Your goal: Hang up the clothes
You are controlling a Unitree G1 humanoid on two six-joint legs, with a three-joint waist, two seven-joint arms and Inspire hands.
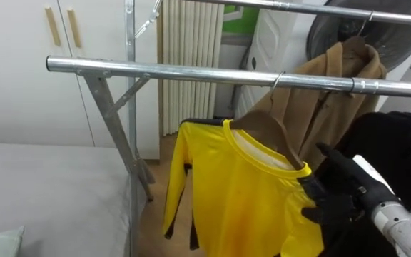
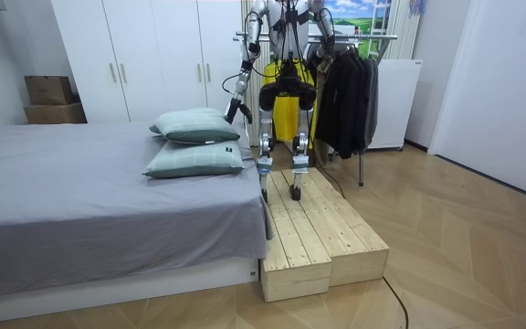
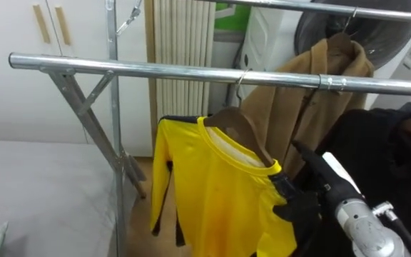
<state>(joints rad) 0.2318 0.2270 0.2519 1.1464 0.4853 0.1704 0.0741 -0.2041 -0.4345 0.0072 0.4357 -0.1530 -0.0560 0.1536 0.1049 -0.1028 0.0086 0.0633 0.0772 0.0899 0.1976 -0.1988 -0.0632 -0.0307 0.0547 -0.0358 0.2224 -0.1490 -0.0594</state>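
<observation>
While yellow shirt (image 1: 234, 203) hangs from rail (image 1: 191, 71), right hand (image 1: 341, 196) perhaps touching its shoulder, grip unclear

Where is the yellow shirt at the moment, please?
In the left eye view the yellow shirt hangs on a wooden hanger from the near rail, centre-right, in front of the tan coat, with the right hand at its shoulder.
</observation>
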